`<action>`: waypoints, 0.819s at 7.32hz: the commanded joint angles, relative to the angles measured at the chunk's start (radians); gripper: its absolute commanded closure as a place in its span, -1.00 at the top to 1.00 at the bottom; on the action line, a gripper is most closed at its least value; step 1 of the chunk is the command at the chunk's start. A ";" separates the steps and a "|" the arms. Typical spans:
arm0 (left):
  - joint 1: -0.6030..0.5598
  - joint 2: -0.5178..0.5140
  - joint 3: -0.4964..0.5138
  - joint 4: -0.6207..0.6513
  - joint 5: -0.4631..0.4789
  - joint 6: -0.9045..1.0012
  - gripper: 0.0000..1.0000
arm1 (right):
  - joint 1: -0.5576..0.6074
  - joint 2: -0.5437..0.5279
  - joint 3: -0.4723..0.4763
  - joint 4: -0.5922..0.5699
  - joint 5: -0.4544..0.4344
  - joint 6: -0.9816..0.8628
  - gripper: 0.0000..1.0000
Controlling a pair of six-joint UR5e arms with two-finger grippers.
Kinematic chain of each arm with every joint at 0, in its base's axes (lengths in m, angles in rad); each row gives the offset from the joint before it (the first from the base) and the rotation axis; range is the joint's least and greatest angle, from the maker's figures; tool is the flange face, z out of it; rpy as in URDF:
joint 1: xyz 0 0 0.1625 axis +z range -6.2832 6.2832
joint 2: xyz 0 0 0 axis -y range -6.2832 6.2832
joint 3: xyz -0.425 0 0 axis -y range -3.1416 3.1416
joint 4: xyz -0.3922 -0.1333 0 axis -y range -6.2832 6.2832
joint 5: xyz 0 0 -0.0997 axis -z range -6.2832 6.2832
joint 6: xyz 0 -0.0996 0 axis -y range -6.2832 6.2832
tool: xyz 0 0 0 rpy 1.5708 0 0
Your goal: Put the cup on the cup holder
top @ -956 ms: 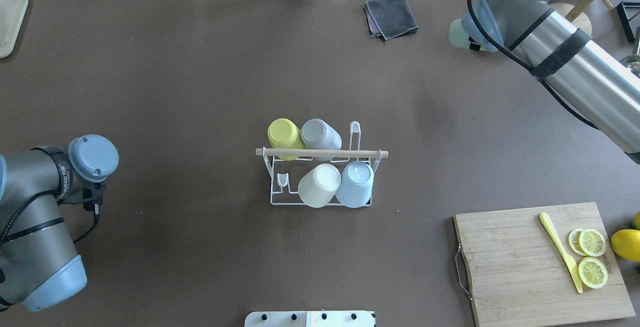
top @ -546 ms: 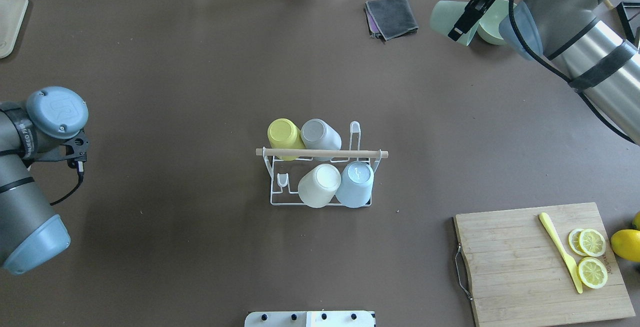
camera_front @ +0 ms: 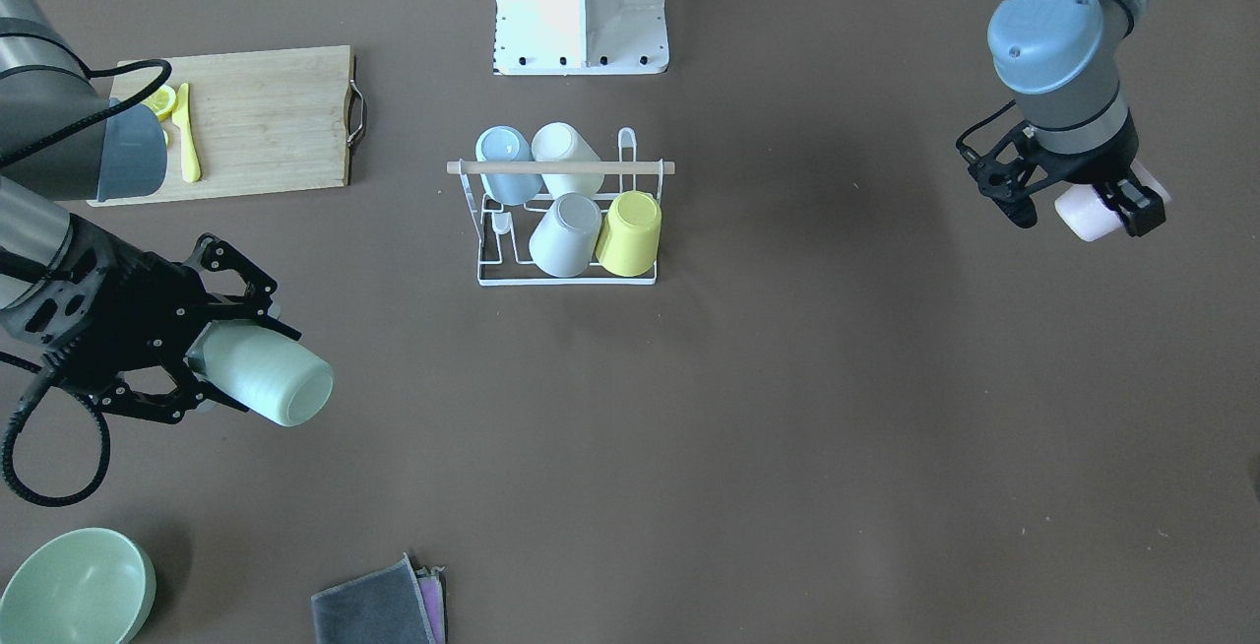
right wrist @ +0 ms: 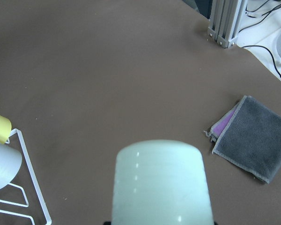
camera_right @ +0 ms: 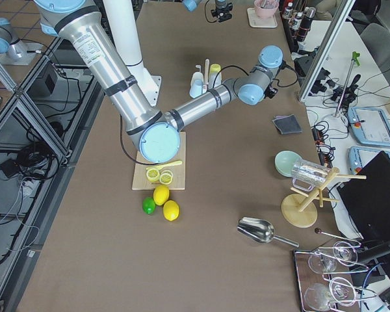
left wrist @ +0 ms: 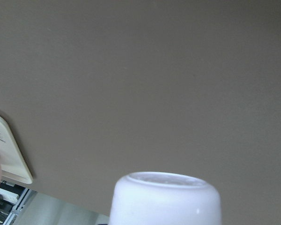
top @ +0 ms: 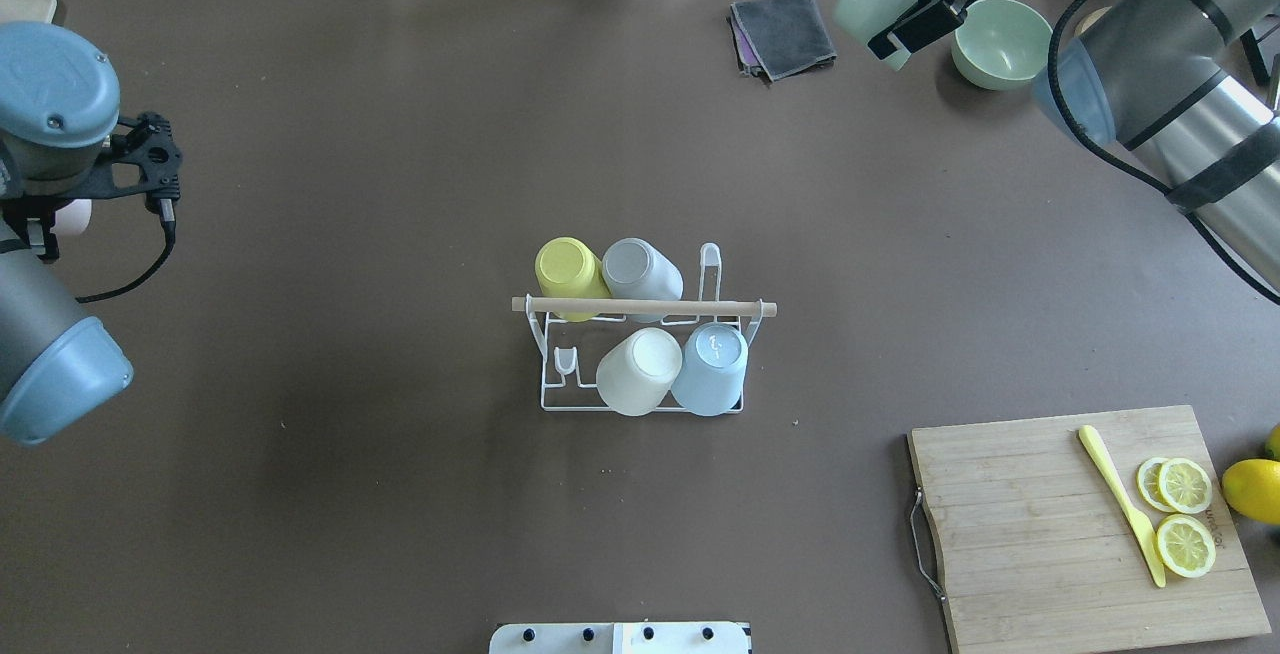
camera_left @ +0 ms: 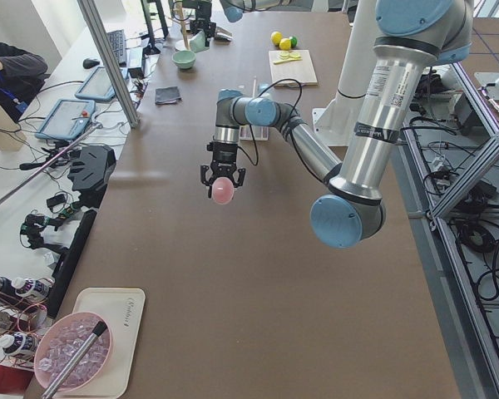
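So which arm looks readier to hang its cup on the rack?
Likely right: the right gripper, holding the pale green cup, is nearer the cup holder than the left gripper with the pink cup.

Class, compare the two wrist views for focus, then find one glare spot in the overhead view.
Left wrist view: the pink cup is soft-edged, washed almost white. Right wrist view: the green cup is blurred, the grey cloth behind sharp. Overhead view: a bright reflection on the upturned base of the blue cup.
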 commanded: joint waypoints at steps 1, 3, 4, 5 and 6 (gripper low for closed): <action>-0.032 -0.074 -0.090 -0.002 0.000 0.008 -0.46 | 0.002 -0.024 0.000 0.127 0.031 0.103 -0.49; -0.031 -0.088 -0.107 0.002 0.004 0.017 -0.45 | 0.000 -0.037 -0.002 0.222 0.026 0.109 -0.54; -0.026 -0.086 -0.101 -0.043 -0.004 0.019 -0.47 | 0.000 -0.066 -0.005 0.354 -0.009 0.115 -0.55; -0.025 -0.070 -0.083 -0.158 -0.009 0.006 -0.47 | -0.001 -0.090 -0.019 0.491 -0.042 0.138 -0.55; -0.023 -0.065 -0.065 -0.201 -0.070 -0.029 -0.46 | -0.012 -0.090 -0.060 0.641 -0.092 0.152 -0.58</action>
